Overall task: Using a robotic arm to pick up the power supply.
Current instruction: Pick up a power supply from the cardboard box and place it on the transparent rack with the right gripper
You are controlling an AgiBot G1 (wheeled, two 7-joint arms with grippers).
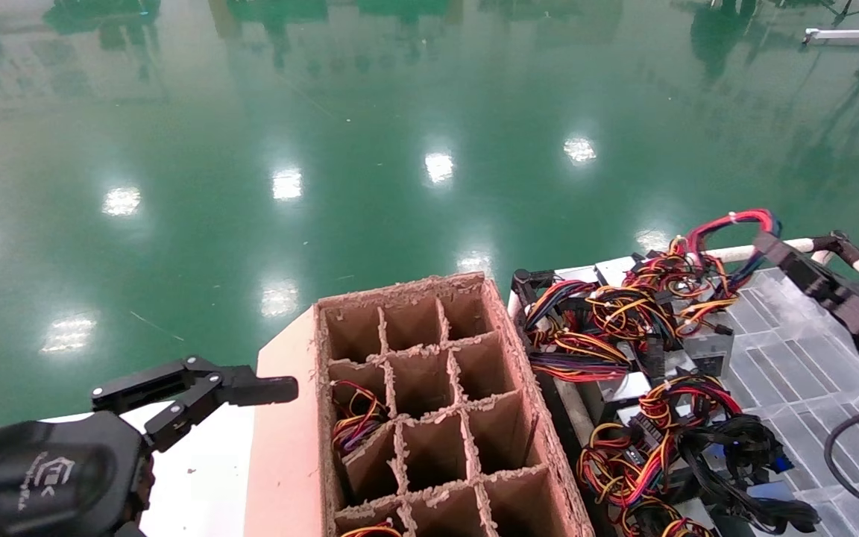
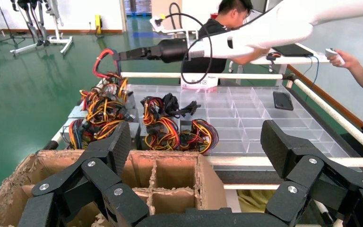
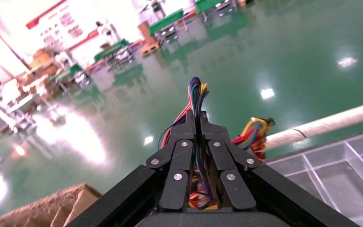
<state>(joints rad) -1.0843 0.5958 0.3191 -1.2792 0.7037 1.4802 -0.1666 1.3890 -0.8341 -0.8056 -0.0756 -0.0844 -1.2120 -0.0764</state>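
We work over a clear compartment tray [image 1: 810, 373] at four o'clock in the head view, beside the cardboard divider box [image 1: 429, 388] at six. Our right gripper [image 3: 199, 118] reaches in from three o'clock, fingers pinched together on the coloured wire bundle [image 1: 728, 224] looping up at two o'clock. The power supply [image 1: 705, 347] lies half-buried among wires just below. We judge it dense, rigid and slick-sided; wires flex and slip, so the metal body is the safer hold. Our left gripper [image 2: 194, 156] hangs at eight o'clock, fingers apart.
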